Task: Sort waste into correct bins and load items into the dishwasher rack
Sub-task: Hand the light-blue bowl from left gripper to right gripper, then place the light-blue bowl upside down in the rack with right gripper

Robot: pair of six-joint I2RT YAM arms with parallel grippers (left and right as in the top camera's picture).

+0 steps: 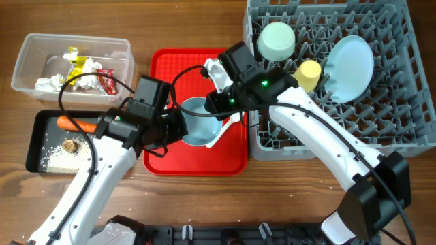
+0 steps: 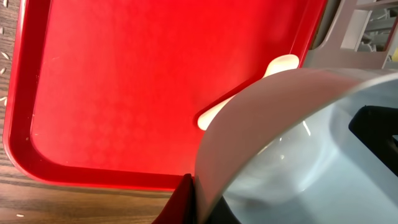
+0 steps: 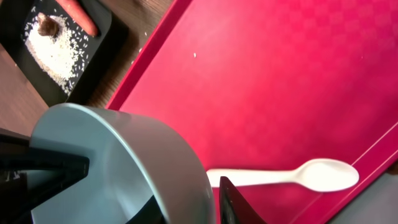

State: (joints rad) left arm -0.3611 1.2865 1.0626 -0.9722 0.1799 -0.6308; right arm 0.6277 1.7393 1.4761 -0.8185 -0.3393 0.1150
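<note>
On the table [image 1: 170, 20], far left, the clear tub [image 1: 27, 54] holds the red and yellow wrappers [image 1: 102, 80] and the crumpled white tissue [image 1: 51, 84]; whatever is printed on the wrappers is too small for me to read. Just below it the black tray [image 1: 33, 146] carries the orange carrot [image 1: 75, 124] along its upper edge, the brown lump [image 1: 70, 145] near the middle and a patch of white rice [image 1: 58, 158] toward the lower corner. At the right stands the grey dishwasher rack [image 1: 409, 129], with the mint-green bowl [image 1: 276, 41] at its upper left, seemingly mouth down, the pale-blue plate [image 1: 349, 68] leaning on edge among the pegs, and the yellow cup [image 1: 308, 73] lying between the two. Between tray and rack is the red serving tray [image 1: 197, 160], and over it I hold the pale-blue bowl [image 1: 201, 126] with my left gripper only. My left fingers [image 2: 180, 208] are pinched tight on its near wall, one inside and one outside. My right fingers [image 3: 231, 205] sit narrow on the opposite wall, also astride it but not yet gripping it. The bowl looks smooth, glossy and plain. The white spoon [image 3: 292, 176] lies flat on the red serving tray beside the bowl, bowl-end toward the tray's rim.
</note>
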